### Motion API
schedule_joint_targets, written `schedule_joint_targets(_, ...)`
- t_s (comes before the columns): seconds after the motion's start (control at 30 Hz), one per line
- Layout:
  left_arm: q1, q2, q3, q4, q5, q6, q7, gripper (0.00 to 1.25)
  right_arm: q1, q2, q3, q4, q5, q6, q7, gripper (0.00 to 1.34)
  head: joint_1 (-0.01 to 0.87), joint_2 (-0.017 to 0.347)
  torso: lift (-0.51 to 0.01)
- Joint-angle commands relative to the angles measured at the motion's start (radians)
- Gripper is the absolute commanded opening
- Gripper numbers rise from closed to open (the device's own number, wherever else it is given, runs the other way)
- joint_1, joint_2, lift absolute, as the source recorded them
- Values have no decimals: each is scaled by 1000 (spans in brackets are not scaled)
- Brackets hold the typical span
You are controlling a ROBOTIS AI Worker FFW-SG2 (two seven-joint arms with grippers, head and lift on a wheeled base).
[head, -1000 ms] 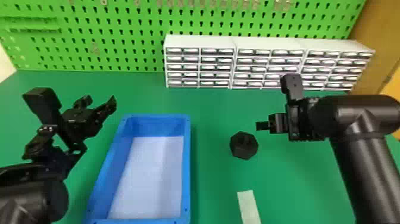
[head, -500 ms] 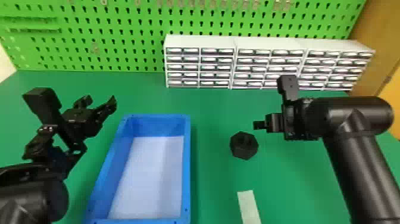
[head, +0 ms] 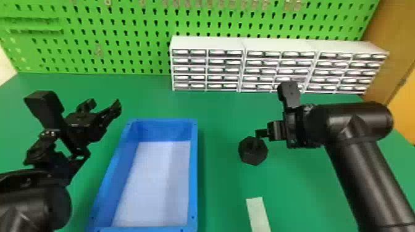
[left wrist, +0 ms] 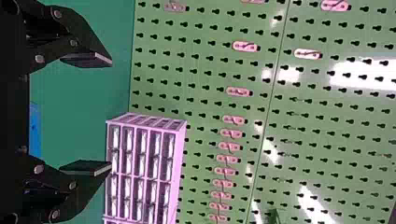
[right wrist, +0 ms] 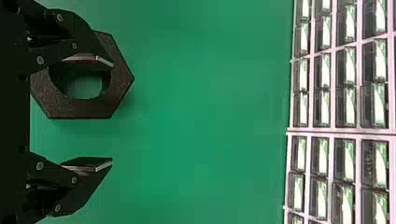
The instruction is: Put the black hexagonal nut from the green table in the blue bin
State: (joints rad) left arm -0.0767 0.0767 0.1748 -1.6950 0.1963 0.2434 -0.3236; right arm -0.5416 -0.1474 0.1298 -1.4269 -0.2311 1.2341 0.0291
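Right gripper (head: 258, 137) nearer black hexagonal nut (head: 251, 157), fingers (right wrist: 88, 163) parted, contact unclear

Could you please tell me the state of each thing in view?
Black hexagonal nut: lying flat on the green table, not clamped.
Blue bin: upright, open-topped, without the nut.
Right gripper: open, one finger over the nut.
Left gripper: open.
Drawer units: upright.
Pale strip: lying flat.

Left hand (head: 104, 103) and right hand (head: 258, 137) both hold their fingers spread apart.
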Motion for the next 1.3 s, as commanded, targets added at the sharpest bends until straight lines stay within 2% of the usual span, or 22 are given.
schedule_joint_targets(0.0,0,0,2,0,0,1,0,778,6,0,8,9,-4,-10,0,812,692,9,-97)
schedule_joint_targets(1.27,-2,0,0,2,3,1,0,778,17,8,2,106,-5,-127,0,812,692,9,-97)
